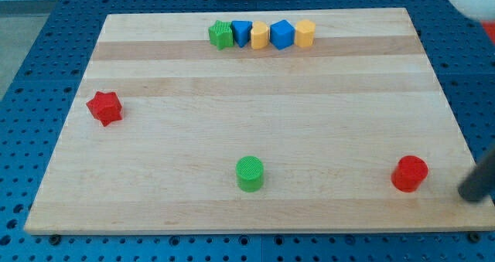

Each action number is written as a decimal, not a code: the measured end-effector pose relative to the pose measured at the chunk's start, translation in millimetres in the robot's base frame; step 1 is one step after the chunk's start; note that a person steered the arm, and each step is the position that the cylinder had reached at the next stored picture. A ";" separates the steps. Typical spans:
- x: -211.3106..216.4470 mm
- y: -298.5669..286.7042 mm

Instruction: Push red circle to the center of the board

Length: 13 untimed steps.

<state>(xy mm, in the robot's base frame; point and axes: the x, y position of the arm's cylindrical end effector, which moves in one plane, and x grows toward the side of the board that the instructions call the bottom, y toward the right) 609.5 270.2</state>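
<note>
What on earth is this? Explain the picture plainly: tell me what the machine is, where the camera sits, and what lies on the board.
One camera looks down at a wooden board on a blue pegboard table; its mounting is not on record. The machine is a robot arm ending in a dark rod, not a hand. Only my tip shows, at the view's right edge, just right of the red circle it should push to the centre. It holds nothing. Also there: a green circle, a red star, and along the top a row of green block, blue block, yellow block, second blue block, second yellow block.
</note>
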 end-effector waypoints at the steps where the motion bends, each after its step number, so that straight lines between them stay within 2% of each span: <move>1: 4.7 0.0; 2: 7.7 -51.9; 3: 7.8 -72.2; 4: -10.0 -75.4; 5: -66.5 -75.4; 7: -219.3 -93.7; 8: -204.6 -103.5; 9: -124.2 -121.9; 10: -67.3 -97.0; 11: -100.2 -35.6; 12: -136.0 -25.6; 13: -179.7 -43.0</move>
<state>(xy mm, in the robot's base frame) 429.8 227.2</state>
